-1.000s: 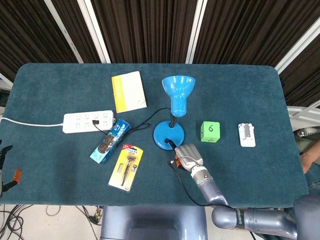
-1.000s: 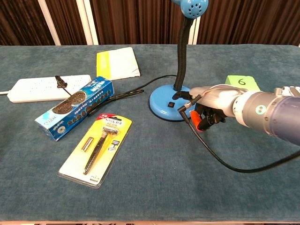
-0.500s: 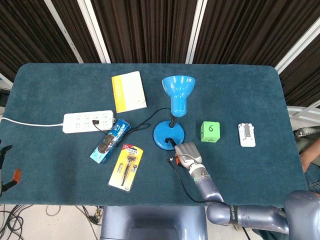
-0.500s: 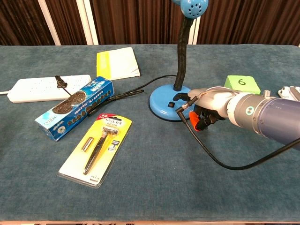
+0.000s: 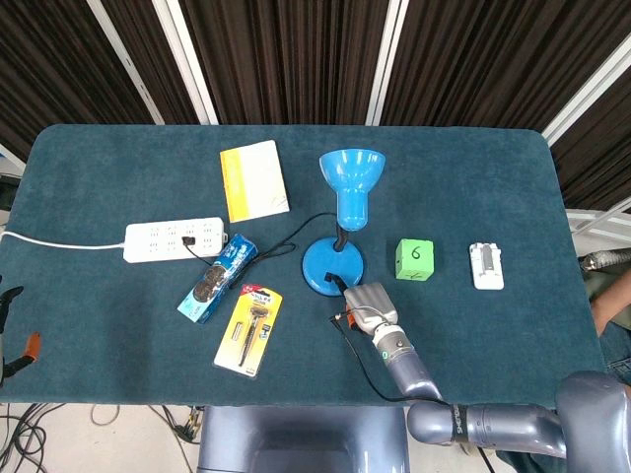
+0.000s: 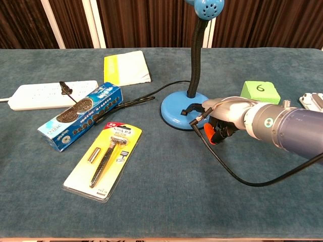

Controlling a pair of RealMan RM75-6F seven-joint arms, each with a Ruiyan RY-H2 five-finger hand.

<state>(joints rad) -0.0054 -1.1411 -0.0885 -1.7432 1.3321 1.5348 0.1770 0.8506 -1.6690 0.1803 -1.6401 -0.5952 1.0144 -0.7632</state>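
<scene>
A: Nearest edge first. Right hand (image 6: 222, 118) low over the cloth, one finger stretched out toward the lamp's switch, touching the front rim of the blue lamp base (image 6: 180, 110). Nothing seen between the fingers; closed on nothing, as far as the chest view shows. Thin black cable (image 6: 237, 174) trailing from the hand across the table (image 5: 99, 325).

B: Same hand in the head view (image 5: 369, 305), just in front of the lamp base (image 5: 330, 266). Left hand?

A: Only a dark shape at the far left edge of the head view (image 5: 8, 340), off the table. Open or closed: open.

B: Near-left things?

A: Yellow razor pack (image 6: 104, 161) lying flat, then the blue cookie box (image 6: 81, 116) just behind, tilted, almost touching it.

B: Mid-table?

A: Lamp standing upright, gooseneck rising from the base, shade (image 5: 352, 177) seen from above. Green cube (image 5: 415, 259) marked 6 to the right of the base, apart from it. White small device (image 5: 486, 265) further right. White power strip (image 5: 175, 239) to the left, a plug in it.

B: Farthest?

A: Yellow-edged booklet (image 5: 253, 180) lying flat behind the strip, left of the shade.
</scene>
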